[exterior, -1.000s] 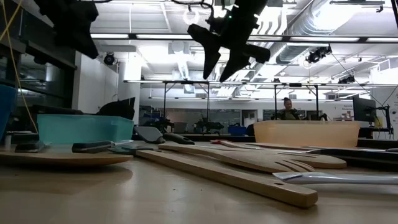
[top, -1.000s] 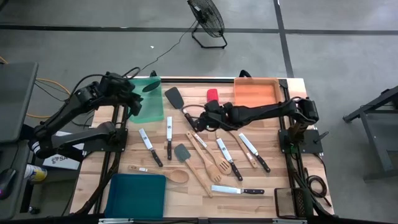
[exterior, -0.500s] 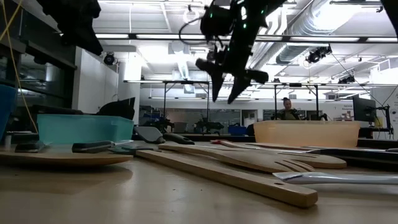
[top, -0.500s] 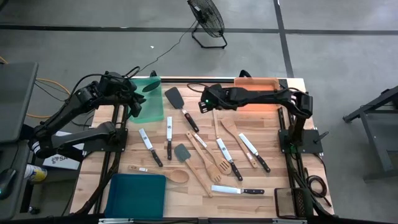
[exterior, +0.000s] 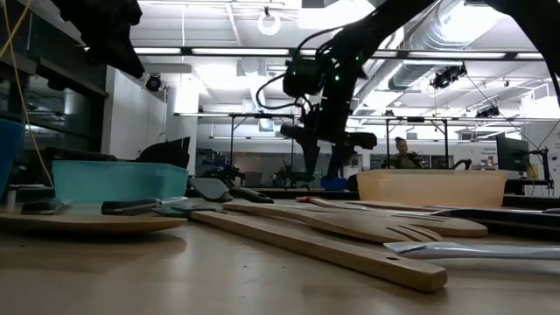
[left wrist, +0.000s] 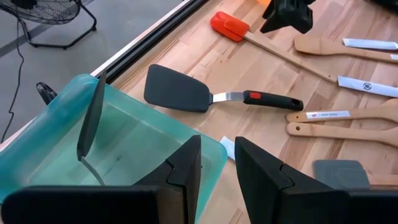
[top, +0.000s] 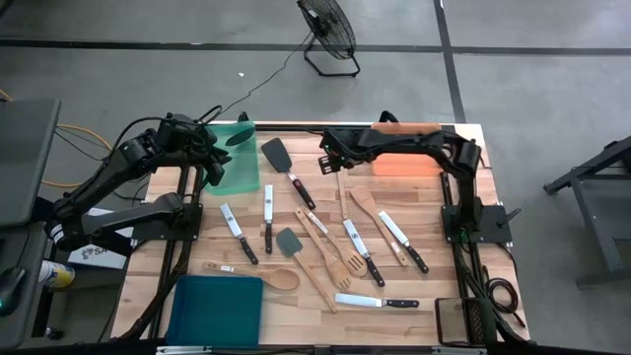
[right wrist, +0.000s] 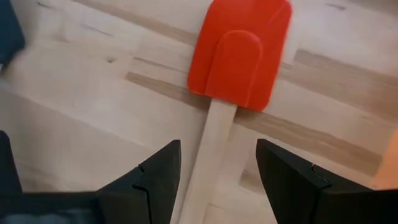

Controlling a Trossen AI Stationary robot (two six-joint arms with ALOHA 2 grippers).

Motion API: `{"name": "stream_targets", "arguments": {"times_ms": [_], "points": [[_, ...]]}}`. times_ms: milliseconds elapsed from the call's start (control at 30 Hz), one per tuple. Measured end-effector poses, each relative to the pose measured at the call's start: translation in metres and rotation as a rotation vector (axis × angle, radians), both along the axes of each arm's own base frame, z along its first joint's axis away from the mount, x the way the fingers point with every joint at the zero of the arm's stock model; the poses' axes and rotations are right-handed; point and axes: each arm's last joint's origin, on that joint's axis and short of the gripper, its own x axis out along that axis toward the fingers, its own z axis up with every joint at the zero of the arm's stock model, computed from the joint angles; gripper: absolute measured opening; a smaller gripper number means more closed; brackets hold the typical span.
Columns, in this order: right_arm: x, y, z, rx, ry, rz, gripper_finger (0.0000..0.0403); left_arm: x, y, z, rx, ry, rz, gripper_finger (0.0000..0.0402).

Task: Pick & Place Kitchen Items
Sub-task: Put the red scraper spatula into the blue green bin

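Note:
The red-headed spatula (right wrist: 239,53) lies flat on the table near its far edge, its wooden handle (right wrist: 211,149) running back between the fingers of my right gripper (right wrist: 217,180). That gripper (top: 327,158) is open, points down over the spatula and hides its red head from above; the fingers stand on either side of the handle without touching it. My left gripper (left wrist: 217,171) hangs above the near rim of the green tray (left wrist: 124,143), slightly open and holding nothing. A black utensil (left wrist: 90,118) leans against the wall inside that tray.
A black turner (top: 281,158) lies between the green tray and the red spatula. Knives (top: 360,251), wooden turners (top: 335,251), a wooden spoon (top: 256,271) and a grey spatula (top: 289,242) are strewn mid-table. The orange tray (top: 404,163) sits far right, the teal tray (top: 217,308) near left.
My right gripper has swung from the middle of the table toward the far edge and come down over the red spatula, tipping more steeply downward. Its fingers have stayed equally far apart. Nothing on the table has moved.

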Motion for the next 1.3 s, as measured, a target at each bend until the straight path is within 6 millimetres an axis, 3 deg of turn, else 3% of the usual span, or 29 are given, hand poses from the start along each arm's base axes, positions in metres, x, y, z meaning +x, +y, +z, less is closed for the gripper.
{"name": "stream_targets", "arguments": {"times_ms": [400,633,967,1300], "points": [[-0.003,-0.017,-0.003,0.081,-0.064,0.035,0.0201,0.000,0.000,0.000,0.005,-0.003,0.003,0.0094],[0.001,-0.010,-0.002,0.128,-0.088,0.085,0.0201,0.001,0.001,0.001,0.012,-0.011,0.004,0.0094],[-0.002,0.002,-0.004,0.133,0.016,0.128,0.0201,0.001,0.001,0.001,0.019,-0.005,-0.001,0.0094],[-0.004,-0.007,-0.015,0.106,0.056,0.082,0.0201,0.001,0.001,0.001,0.024,-0.001,-0.006,0.0094]]}}
